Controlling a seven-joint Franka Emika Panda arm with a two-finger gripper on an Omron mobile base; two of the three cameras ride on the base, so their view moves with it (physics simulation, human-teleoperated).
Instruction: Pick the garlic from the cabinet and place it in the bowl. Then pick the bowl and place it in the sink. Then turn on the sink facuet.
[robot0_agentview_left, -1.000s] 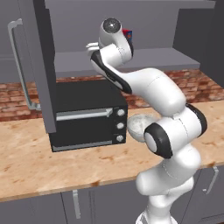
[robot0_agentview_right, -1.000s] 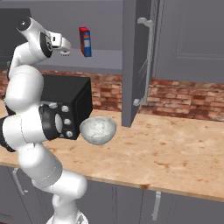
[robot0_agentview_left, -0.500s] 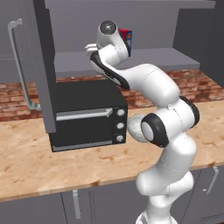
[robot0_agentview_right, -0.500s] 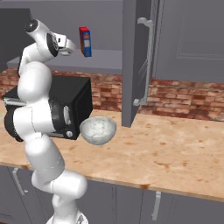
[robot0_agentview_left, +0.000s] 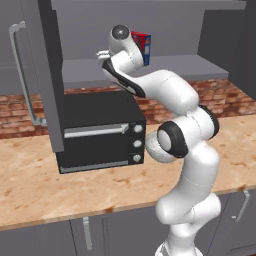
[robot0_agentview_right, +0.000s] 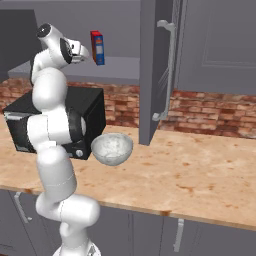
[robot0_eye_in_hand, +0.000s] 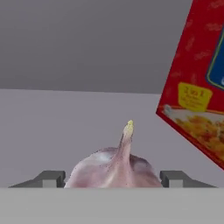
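Grey shelf (robot0_agentview_left: 200, 67) inside the open cabinet (robot0_agentview_right: 155, 70) carried the garlic (robot0_eye_in_hand: 114, 168), and over the last second the arm had reached further in until the gripper (robot0_eye_in_hand: 114, 178) bracketed the bulb. In the hand view the two dark fingertips (robot0_eye_in_hand: 51, 178) stood one on each side of the garlic, a thin gap showing at each flank, so the jaws were spread and had started to narrow from their widest but had not yet pinched the bulb: nothing was held. The garlic sat upright on the shelf with its pointed stem tip up, and the red-and-blue box (robot0_eye_in_hand: 199, 83) stood just beside it to the right, tilted in that view.

Going left to right in the right base view: the gripper (robot0_agentview_right: 84, 54) was at shelf height next to the box (robot0_agentview_right: 97, 47), the black microwave oven (robot0_agentview_right: 60, 120) sat on the desk (robot0_agentview_right: 200, 170) below, and the bowl (robot0_agentview_right: 112, 148) waited at the oven's front corner, well below the shelf. By my judgement the first pick was about to be made; closing squarely should seat the bulb, though the box stood close enough to be nudged on the way out
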